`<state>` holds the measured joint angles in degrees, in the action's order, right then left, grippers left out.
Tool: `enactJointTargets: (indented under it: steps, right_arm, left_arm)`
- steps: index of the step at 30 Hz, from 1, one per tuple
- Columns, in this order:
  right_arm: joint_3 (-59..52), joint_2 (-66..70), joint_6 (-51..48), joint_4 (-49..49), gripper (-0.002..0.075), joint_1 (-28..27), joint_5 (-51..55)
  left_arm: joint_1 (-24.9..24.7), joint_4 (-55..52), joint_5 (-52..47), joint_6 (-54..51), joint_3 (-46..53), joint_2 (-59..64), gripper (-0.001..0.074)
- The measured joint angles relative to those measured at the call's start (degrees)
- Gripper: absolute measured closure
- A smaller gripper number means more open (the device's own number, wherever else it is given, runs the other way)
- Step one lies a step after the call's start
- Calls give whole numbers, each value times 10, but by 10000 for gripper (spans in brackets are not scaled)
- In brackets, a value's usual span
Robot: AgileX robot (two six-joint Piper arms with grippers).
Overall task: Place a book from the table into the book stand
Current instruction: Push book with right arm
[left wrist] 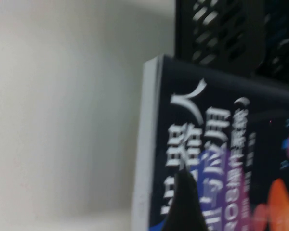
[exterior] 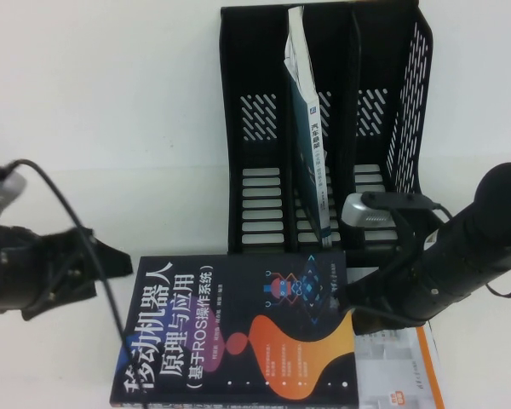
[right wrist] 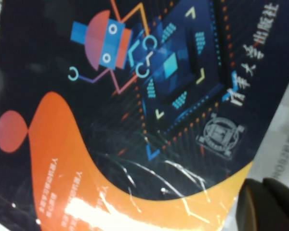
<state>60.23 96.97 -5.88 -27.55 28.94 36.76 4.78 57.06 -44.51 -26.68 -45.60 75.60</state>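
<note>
The book [exterior: 238, 332], dark navy with a white Chinese title and orange and purple blobs, lies flat on the table [exterior: 111, 111] in front of the book stand [exterior: 264, 128]. My left gripper [exterior: 102, 268] is open at the book's left edge. One of its fingertips [left wrist: 183, 202] shows over the cover [left wrist: 221, 144] in the left wrist view. My right gripper [exterior: 353, 298] is shut at the book's right edge. One of its fingers [right wrist: 269, 207] shows beside the cover's orange corner [right wrist: 135, 192].
A thin white-and-blue book [exterior: 311, 128] stands in the stand's middle slot; the two outer slots are empty. A white orange-edged book [exterior: 404, 379] lies under the dark book's right side. A cable [exterior: 77, 221] runs from the left arm across the table.
</note>
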Motion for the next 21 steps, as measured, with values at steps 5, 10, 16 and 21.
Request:
enactJointTargets:
  steps: [5,10,16,21]
  right_arm:
    - [2,15,0,-2,728,5,-3]
    - [5,28,0,-6,728,5,-6]
    - [13,35,-3,-13,728,5,-9]
    - [28,43,-9,-16,728,7,-9]
  left_arm:
    - [76,58,-50,-51,0,0,263]
    - [111,64,-64,-64,0,0,262]
    - [120,65,-84,-85,0,17,260]
    - [148,72,-108,-100,0,76,260]
